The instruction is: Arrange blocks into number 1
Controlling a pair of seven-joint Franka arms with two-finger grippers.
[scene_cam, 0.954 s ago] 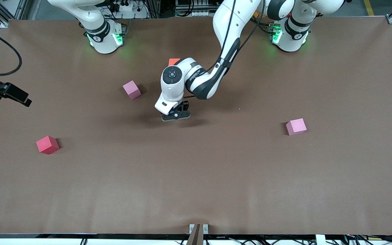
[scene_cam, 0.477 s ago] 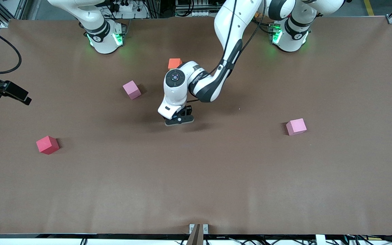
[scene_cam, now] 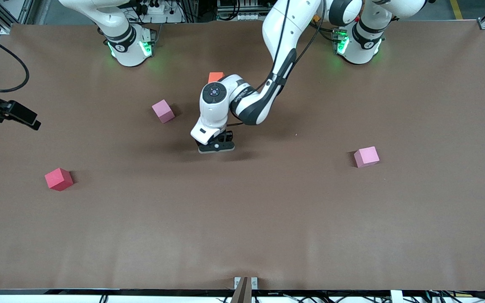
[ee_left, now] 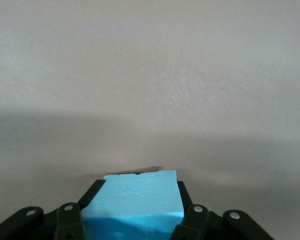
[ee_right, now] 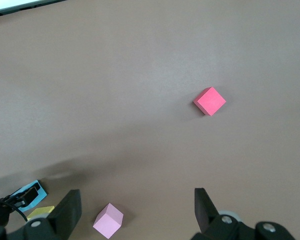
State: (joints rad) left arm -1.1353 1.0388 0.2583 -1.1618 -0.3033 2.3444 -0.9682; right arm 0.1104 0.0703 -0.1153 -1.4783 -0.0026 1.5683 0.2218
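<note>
My left gripper (scene_cam: pixel 216 146) hangs low over the middle of the table, shut on the light blue block (ee_left: pixel 137 197), which fills the gap between its fingers (ee_left: pixel 186 192). The left arm's wrist partly covers the orange block (scene_cam: pixel 215 76) on the table. In the right wrist view a yellow block (ee_right: pixel 40 212) lies by the held light blue block (ee_right: pixel 31 189); in the front view the arm hides it. My right gripper (ee_right: pixel 135 210) is open and empty, up over the right arm's end of the table (scene_cam: pixel 25 118). Green and purple blocks are out of view.
A pink cube (scene_cam: pixel 163 111) sits beside the left gripper, toward the right arm's end. Another pink cube (scene_cam: pixel 366 156) lies toward the left arm's end. A red cube (scene_cam: pixel 58 179) lies nearer the front camera, at the right arm's end. The brown table (scene_cam: pixel 267 219) spreads below.
The left gripper, holding the light blue block, swung slightly toward the left arm's end and then back. The right gripper barely drifted.
</note>
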